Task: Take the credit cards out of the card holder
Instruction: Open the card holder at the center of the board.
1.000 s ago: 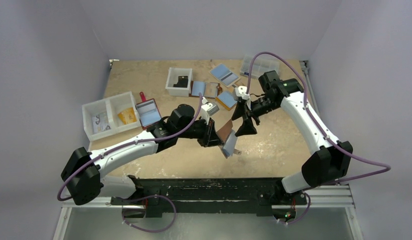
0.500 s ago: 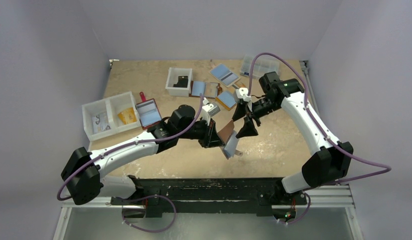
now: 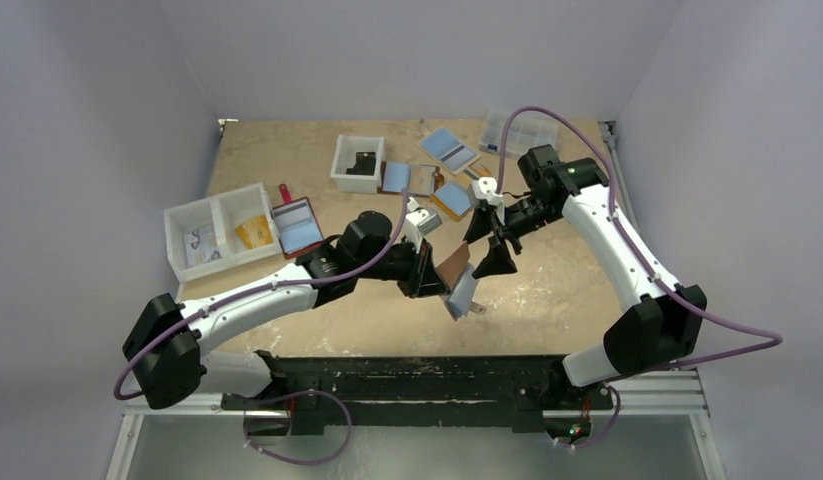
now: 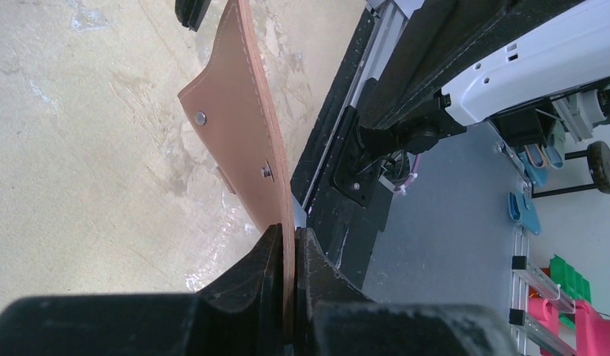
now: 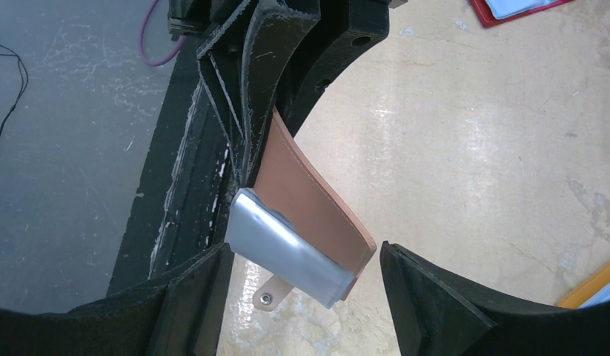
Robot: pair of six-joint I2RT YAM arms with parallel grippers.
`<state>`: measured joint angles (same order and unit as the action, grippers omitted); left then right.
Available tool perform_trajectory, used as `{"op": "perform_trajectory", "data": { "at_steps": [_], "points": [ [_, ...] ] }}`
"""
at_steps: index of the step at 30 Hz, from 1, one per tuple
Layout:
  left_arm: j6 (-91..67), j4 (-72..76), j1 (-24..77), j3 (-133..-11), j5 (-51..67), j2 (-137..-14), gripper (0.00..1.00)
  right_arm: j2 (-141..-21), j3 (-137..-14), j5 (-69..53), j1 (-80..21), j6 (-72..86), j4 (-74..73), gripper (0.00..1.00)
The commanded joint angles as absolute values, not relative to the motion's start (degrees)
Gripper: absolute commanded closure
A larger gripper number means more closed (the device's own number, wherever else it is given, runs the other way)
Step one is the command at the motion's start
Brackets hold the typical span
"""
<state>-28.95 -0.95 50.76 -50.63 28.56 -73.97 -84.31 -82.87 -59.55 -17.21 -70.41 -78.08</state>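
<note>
1. The card holder [image 3: 452, 264] is held in the air above the table [image 3: 287, 160], just below the centre of the top view, between the two arms.
2. The left hand [image 3: 427, 272] is closed tight on one edge of the card holder. In the left wrist view the leather edge is seen pinched between the two black fingers [image 4: 264, 256], and the tan outer face with two metal studs rises towards the top of the frame.
3. The pale blue-grey inner lining of the card holder is seen at its lower end. In the top view it shows as a light rectangle tilted towards the near edge of the table.
4. A small tab with a snap stud [image 5: 266, 293] hangs below the lining in the right wrist view.
5. The right hand [image 3: 492, 256] is spread wide and grips nothing. Its fingers [image 5: 435, 297] stand on either side of the free end of the card holder, with the lining between them, and no contact can be made out.
6. The dark grey card cannot be made out in any view.
7. At the left of the table a white two-compartment bin [image 3: 219, 232] is placed, with a dark red wallet [image 3: 295, 225] lying open just beside it.
8. Towards the far edge a small white box [image 3: 357, 163], open wallets with blue insides [image 3: 449, 148], an orange wallet [image 3: 452, 198] and a clear compartment case [image 3: 517, 130] are laid out.
</note>
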Motion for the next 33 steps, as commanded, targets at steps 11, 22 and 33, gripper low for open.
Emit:
{"op": "perform_trajectory", "data": {
  "at_steps": [11, 22, 33],
  "points": [
    [-29.3, 3.4, 51.5, -51.8, 29.9, -74.5, 1.0, -82.2, -82.8, -61.4, -17.0, -71.8, -79.2, 0.16],
    [-30.1, 4.0, 52.7, -51.4, 28.9, -74.1, 1.0, -81.5, -83.0, -60.8, -17.0, -71.7, -79.2, 0.15],
    [-30.3, 3.7, 53.9, -52.6, 27.7, -74.6, 1.0, -82.6, -83.1, -62.7, -17.1, -72.4, -79.6, 0.12]
  ]
}}
